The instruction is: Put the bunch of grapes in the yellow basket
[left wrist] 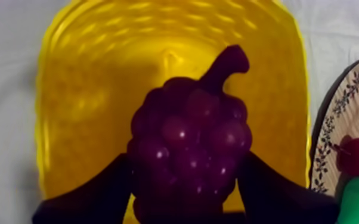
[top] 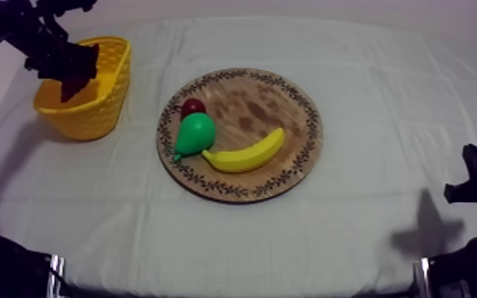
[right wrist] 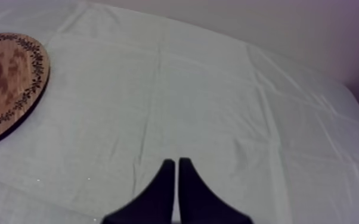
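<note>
My left hand is at the upper left of the tabletop, over the open mouth of a yellow woven plastic basket. Its two black fingers are clamped on a dark purple toy bunch of grapes, one finger on each side of the cluster. The curved stem points away from the hand toward the basket's far wall. In the left wrist view the bunch hangs above the yellow floor of the basket, inside the outline of the rim. Whether it touches the floor I cannot tell.

To the right of the basket, apart from it, lies a round wooden board with a dark leaf-patterned rim on the grey-white cloth that covers the tabletop. Three toy fruits sit on the board. A green pear lies with its narrow end toward the lower left. A small red fruit is just behind the pear and touches it. A yellow banana curves along the near side, with one end close against the pear.

My right hand is low at the right side, over bare cloth and well apart from the board. Its fingers lie together as a narrow wedge with nothing between them.
</note>
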Tool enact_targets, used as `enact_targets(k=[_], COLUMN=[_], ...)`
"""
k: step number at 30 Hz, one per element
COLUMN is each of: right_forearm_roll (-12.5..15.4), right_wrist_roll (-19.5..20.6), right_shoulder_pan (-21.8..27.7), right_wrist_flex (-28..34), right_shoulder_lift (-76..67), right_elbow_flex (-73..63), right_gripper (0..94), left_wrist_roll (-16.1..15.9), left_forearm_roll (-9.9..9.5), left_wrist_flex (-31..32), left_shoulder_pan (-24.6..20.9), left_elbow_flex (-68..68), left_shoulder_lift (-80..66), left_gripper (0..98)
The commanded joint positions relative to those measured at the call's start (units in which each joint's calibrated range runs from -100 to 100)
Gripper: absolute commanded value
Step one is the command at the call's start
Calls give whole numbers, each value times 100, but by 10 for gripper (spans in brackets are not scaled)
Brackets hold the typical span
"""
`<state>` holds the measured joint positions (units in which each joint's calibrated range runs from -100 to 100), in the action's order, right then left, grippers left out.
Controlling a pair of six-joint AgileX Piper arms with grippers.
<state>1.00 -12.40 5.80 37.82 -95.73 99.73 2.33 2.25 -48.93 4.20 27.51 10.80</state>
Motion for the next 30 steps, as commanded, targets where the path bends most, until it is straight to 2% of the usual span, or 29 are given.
enact_targets(k=[1, 11, 13, 17, 21, 25, 30], right_forearm_roll=[0, 0, 0, 0, 0, 0, 0], right_wrist_roll=[2, 2, 2, 2, 2, 2, 2], right_shoulder_pan=[2, 2, 2, 2, 2, 2, 2], right_wrist_flex=[0, 0, 0, 0, 0, 0, 0], right_shoulder_lift=[-2, -2, -2, -2, -2, -2, -2], right_elbow_flex=[4, 4, 4, 4, 4, 4, 4], right_gripper=[2, 2, 2, 2, 2, 2, 2], left_wrist_roll=[-18, 53, 57, 9, -4, -14, 35], left_forearm_roll=[27, 39, 38, 47, 37, 54, 40], left_wrist_flex=[13, 153, 166, 170, 207, 325, 638], left_shoulder_pan=[13, 132, 150, 186, 212, 218, 234], left_elbow_flex=[-86, -171, -149, -103, -19, 181, 675], left_shoulder_lift=[147, 371, 353, 285, 158, -37, -557], left_gripper=[620, 628, 688, 887, 946, 949, 834])
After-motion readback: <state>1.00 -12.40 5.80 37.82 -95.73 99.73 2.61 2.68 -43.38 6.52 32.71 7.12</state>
